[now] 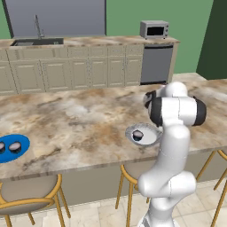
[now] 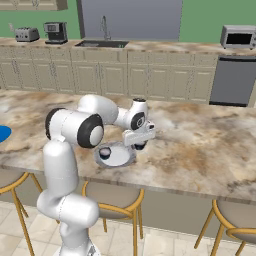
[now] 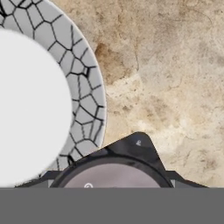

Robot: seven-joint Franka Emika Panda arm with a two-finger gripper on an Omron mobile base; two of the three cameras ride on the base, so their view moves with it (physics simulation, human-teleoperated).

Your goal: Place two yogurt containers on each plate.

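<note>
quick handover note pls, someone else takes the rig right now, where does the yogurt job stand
Gripper: at the grey plate's right edge, shut on a yogurt container.
Blue plate: two yogurt containers on it, done.
Grey plate: one container resting on it.
Left: set the held container on the grey plate, release.
</note>
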